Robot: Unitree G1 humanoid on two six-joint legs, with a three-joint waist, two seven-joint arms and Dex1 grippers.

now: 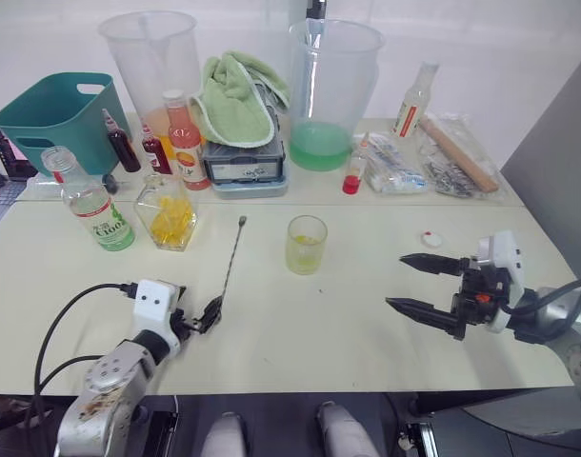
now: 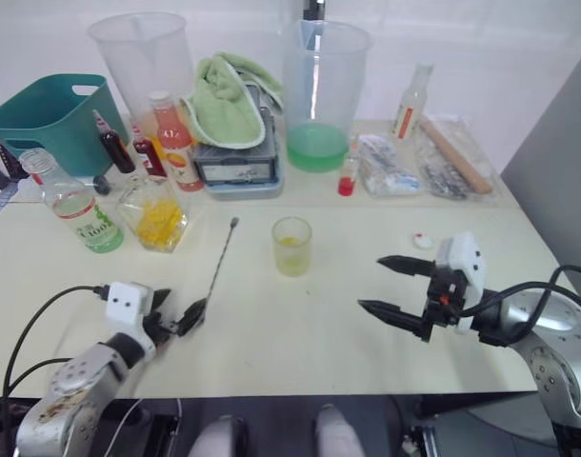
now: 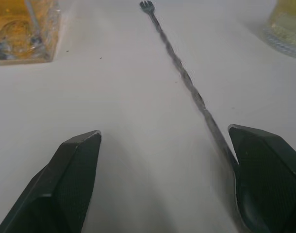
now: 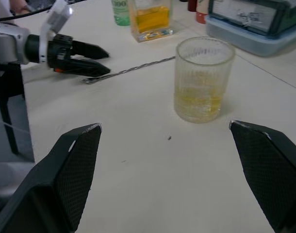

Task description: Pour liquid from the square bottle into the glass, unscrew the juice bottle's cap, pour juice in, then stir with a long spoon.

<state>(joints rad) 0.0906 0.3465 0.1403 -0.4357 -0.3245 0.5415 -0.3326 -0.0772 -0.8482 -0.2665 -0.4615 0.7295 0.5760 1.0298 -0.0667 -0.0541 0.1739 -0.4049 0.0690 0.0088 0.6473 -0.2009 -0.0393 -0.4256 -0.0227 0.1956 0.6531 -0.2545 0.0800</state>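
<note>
The long spoon point(image 1: 230, 265) lies flat on the table, its forked end point(image 3: 147, 5) pointing away from me. My left gripper point(image 1: 210, 314) is open at the near end of the spoon, and one finger point(image 3: 264, 179) rests against the shaft. The glass point(image 1: 306, 245) stands mid-table with a little yellow liquid inside. Left of it stand the square bottle point(image 1: 167, 214), holding yellow liquid, and the juice bottle point(image 1: 95, 205), whose neck is bare. The white cap point(image 1: 430, 238) lies on the table to the right. My right gripper point(image 1: 395, 280) is open and empty, pointing at the glass point(image 4: 204, 80) from the right.
Along the back stand a teal basket point(image 1: 57, 114), two big clear jugs point(image 1: 152, 57) point(image 1: 333, 76), a green towel point(image 1: 235, 95) on a grey box, an orange-pink bottle point(image 1: 186, 143), small dark bottles point(image 1: 119, 143), a red-labelled bottle point(image 1: 414, 100) and a rolling pin point(image 1: 459, 152).
</note>
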